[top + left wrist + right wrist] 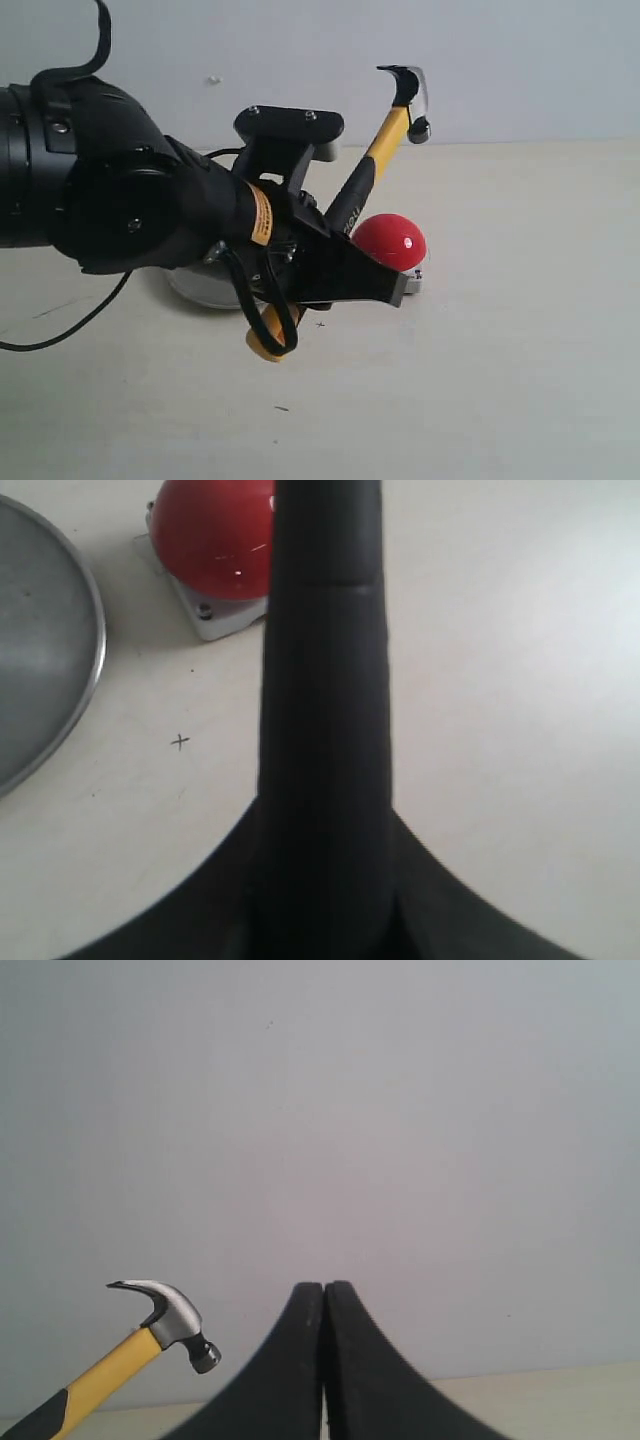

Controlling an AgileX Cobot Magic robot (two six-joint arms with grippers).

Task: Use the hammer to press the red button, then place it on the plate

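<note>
We are watching the left gripper (395, 287) clenching the hammer (385, 140) by the black part of its handle. The tool is slanting upward, with its steel head raised high above the red button (390, 240) and well clear of it, while its yellow end is poking out below the gripper. The button is sitting on its grey base on the table (500, 350), partly behind the gripper's fingers in the exterior view. In the left wrist view we are seeing the plate (50, 650) lying flat near the button but apart from it. The right gripper (325, 1295) is hanging clear of everything with its jaws pressed together on nothing, facing the pale wall (400, 1110).
</note>
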